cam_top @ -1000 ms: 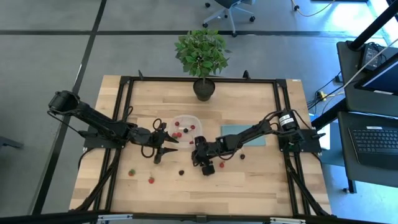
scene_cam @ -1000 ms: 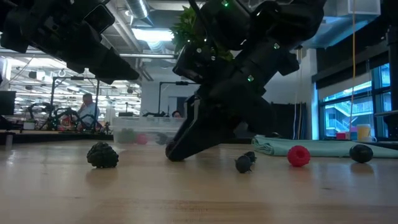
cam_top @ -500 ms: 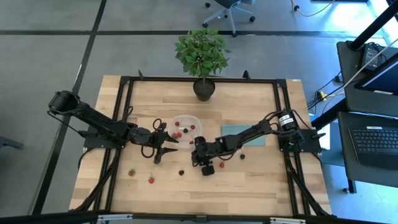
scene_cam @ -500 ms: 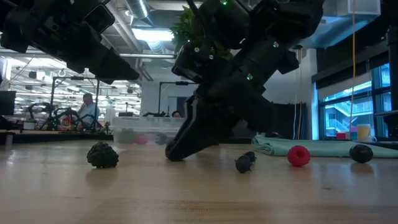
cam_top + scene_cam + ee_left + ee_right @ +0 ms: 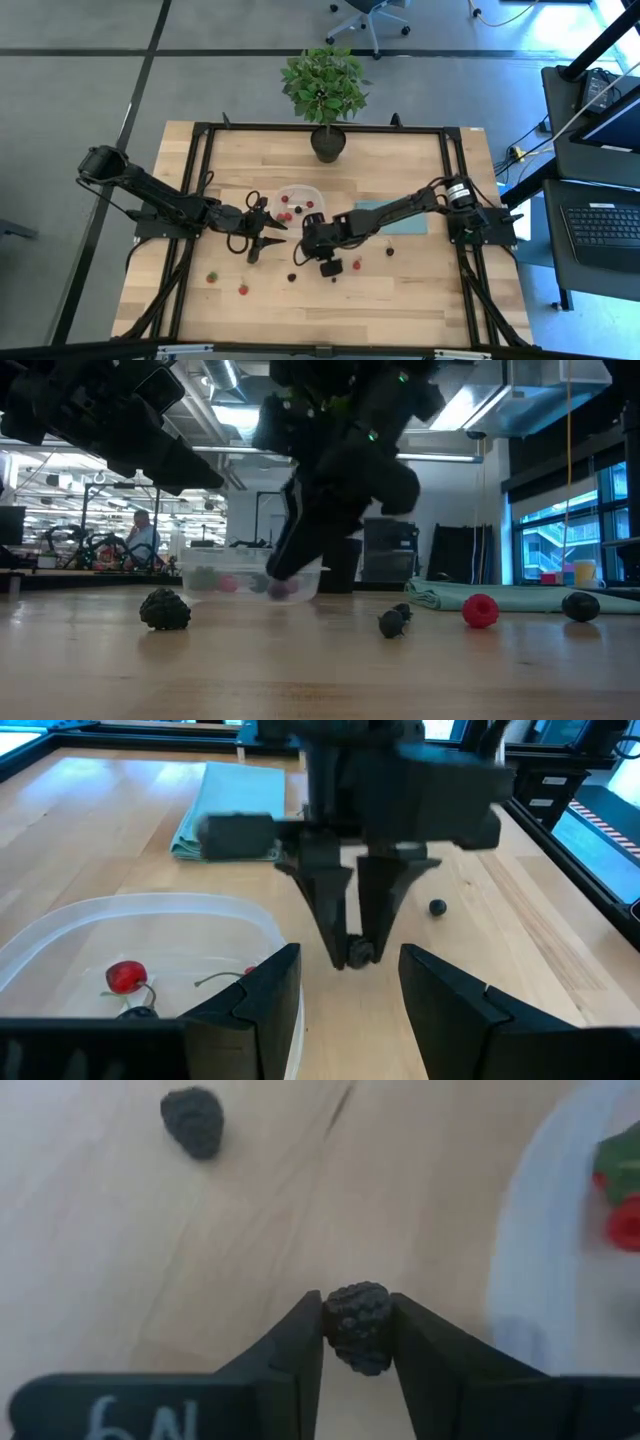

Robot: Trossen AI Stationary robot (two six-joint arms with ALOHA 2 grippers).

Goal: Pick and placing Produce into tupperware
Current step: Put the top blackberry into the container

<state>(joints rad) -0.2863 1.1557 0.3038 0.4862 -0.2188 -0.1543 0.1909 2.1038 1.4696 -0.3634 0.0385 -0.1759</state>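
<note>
A dark blackberry [image 5: 358, 1325] sits between the fingers of my right gripper [image 5: 356, 948], which is shut on it just above the wood beside the tupperware [image 5: 300, 204]. That clear, shallow container holds several red berries [image 5: 125, 977]. My left gripper [image 5: 345, 995] stands open at the container's left side [image 5: 266, 234], touching nothing. Loose produce lies on the table: a blackberry [image 5: 193, 1120], two red berries [image 5: 243, 290] near the front left, a red one [image 5: 480, 610] and dark ones [image 5: 393, 622] to the right. My right gripper pinches the blackberry by its two sides [image 5: 345, 1330] between the two fingertips. The fingers [image 5: 335, 920] come from above, pointing steeply down. The berry hangs at their free ends, lifted clear of the table.
A flat teal sheet [image 5: 392, 216] lies right of the tupperware. A leafy potted plant [image 5: 325, 90] stands at the far edge. A black frame [image 5: 200, 180] runs around the tabletop. Bare wood lies along the near edge. A person sits in the room behind [image 5: 140, 535].
My right gripper has risen off the tabletop, where its fingertips stood, and has stayed beside the tupperware. The loose berries on the table lie where they did.
</note>
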